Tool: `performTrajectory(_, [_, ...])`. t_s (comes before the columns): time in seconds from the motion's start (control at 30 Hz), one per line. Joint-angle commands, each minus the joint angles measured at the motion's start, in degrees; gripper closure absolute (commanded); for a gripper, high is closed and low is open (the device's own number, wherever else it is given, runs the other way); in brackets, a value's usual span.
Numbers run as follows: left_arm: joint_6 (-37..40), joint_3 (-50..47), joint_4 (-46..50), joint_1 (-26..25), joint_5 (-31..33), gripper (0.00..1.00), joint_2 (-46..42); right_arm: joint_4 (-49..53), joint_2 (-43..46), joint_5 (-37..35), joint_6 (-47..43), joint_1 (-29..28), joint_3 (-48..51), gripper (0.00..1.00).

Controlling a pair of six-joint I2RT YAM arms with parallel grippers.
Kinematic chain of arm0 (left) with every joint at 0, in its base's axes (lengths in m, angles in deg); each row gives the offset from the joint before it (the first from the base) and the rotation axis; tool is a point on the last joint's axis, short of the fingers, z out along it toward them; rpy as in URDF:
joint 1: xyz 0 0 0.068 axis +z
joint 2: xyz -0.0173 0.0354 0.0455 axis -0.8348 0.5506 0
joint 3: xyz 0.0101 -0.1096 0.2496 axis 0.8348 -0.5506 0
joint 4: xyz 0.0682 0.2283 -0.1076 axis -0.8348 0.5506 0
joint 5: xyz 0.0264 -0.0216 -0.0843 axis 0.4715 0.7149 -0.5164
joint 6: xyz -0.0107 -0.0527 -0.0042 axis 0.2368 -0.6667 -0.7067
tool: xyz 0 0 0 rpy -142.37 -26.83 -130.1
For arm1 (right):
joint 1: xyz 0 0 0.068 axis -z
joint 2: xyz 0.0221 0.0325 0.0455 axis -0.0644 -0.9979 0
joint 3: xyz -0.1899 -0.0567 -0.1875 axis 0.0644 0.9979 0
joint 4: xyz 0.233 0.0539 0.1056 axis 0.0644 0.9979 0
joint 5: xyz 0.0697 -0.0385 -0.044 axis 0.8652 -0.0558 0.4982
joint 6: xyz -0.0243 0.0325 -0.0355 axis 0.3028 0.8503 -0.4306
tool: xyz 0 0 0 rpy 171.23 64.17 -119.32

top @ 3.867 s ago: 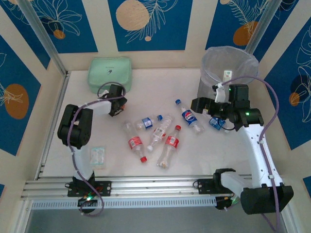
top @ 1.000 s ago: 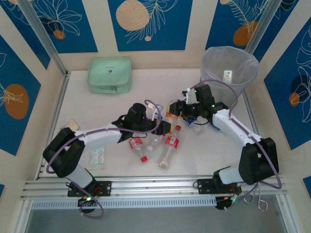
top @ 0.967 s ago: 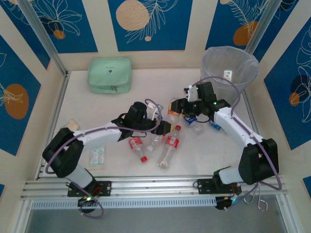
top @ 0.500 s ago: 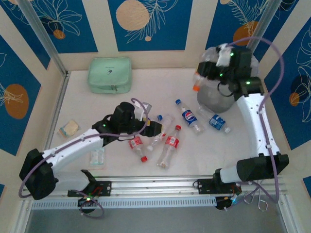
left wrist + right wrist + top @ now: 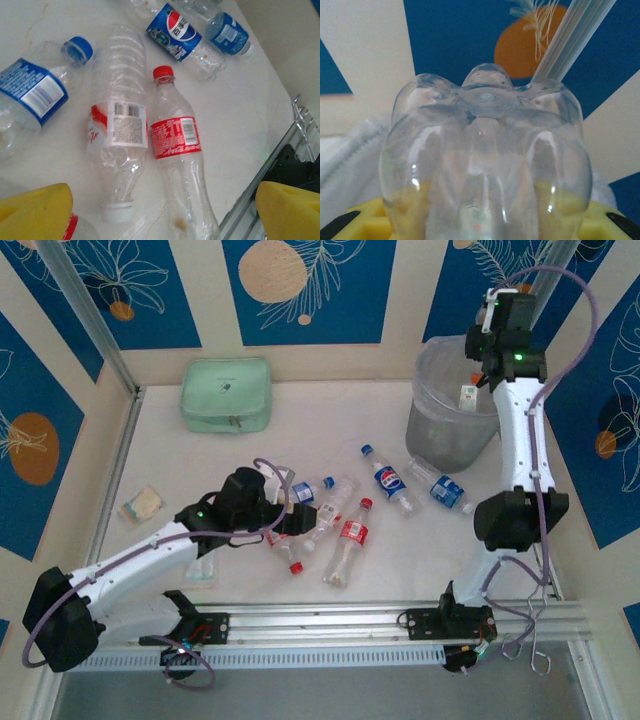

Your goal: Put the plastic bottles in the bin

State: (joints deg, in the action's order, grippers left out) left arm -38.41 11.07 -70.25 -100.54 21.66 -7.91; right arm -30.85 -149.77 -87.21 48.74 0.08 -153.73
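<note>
Clamped base-first between the yellow right fingers (image 5: pixel 370 222): one clear ribbed plastic bottle (image 5: pixel 485 165), raised high above the large round translucent grey-white bin (image 5: pixel 450 430) at the far right corner, presumably for a clean drop inside. Scattered across the middle of the white table (image 5: pixel 200 460): the other clear crushed bottles with red and blue labels (image 5: pixel 388 480) (half a dozen or so). Spread wide just above them, the yellow left fingers (image 5: pixel 35 210), likely lined up on the red-capped, red-labelled bottle (image 5: pixel 175 145).

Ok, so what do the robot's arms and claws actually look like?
Left arm and right arm: white links, black joints, a purple cable looping along each, small green lights. The left claw has yellow fingers; the right claw looks yellow too.
</note>
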Motion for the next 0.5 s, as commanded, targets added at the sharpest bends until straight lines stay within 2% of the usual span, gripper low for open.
performTrajectory(0.0, [-1.0,-0.2,3.6,0.6,2.3,0.06,-0.6,0.7,-1.6,-4.8,-2.2,0.4,0.9,1.0])
performTrajectory(0.23, [-2.6,-1.8,4.9,0.7,4.0,0.05,-0.1,10.3,-8.8,-2.5,1.2,3.0,-3.7,1.0])
performTrajectory(0.47, [-1.5,0.0,6.0,0.9,1.5,0.04,2.3,18.7,-14.5,4.3,4.7,5.7,-6.8,1.0])
